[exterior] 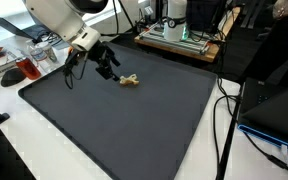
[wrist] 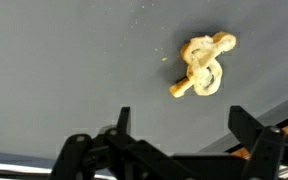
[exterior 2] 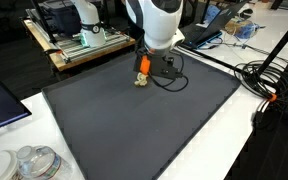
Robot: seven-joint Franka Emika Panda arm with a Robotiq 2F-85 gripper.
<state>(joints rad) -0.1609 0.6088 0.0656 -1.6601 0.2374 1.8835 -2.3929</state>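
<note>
Wrist view: my pincer (wrist: 181, 128) stands wide and holds nothing, above the dark mat (wrist: 64, 60). The tan knotted piece (wrist: 204, 64) lies on the mat just beyond the fingertips, not touching them, near the mat's edge by the arm's base. I judge the jaws should be centred astride the knot, then lowered squarely.

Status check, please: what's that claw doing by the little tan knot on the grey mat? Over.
Gripper open, empty, just short of the tan knot. Knot lies loose on mat. Nothing between them.
</note>
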